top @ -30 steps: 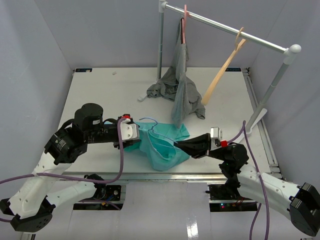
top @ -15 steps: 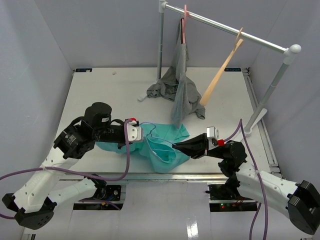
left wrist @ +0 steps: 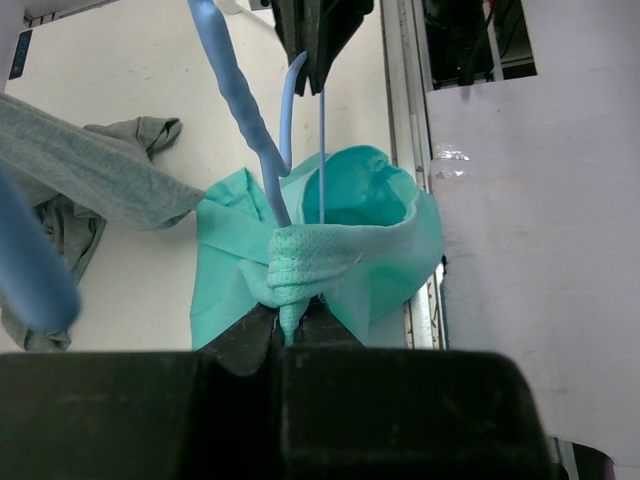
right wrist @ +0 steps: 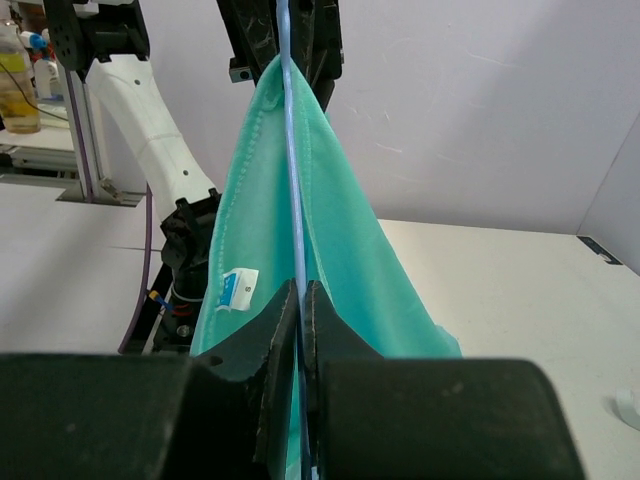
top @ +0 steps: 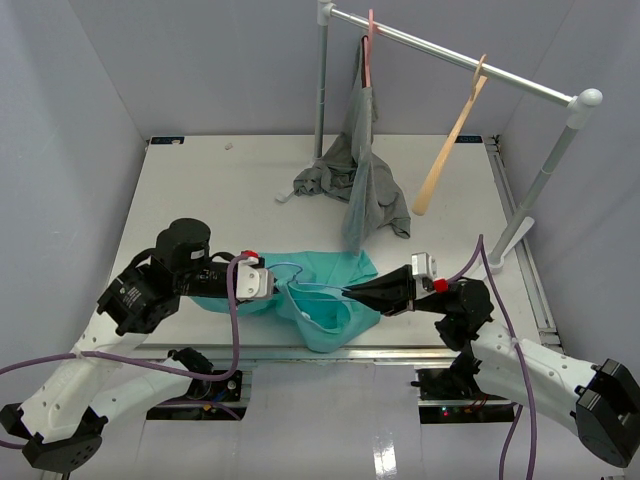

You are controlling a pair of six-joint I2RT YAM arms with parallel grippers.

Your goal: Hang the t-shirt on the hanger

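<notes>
Clamping the left gripper [left wrist: 290,322] on the ribbed collar of the t-shirt [top: 325,322], jaws spread a second ago and now pinched tight, arm drawn back toward the near left. Holding the right gripper [right wrist: 300,300] clenched on the light-blue wire hanger [right wrist: 290,150], wire running through the collar between both grippers. Holding the t-shirt up over the white table by the near edge, apart from the grey garment [top: 362,180].

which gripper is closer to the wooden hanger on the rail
Right. The right gripper, shut on the blue wire hanger, sits nearer the table's front edge and left of the wooden hanger. The left gripper, pinching the t-shirt collar, lies farther left.
</notes>
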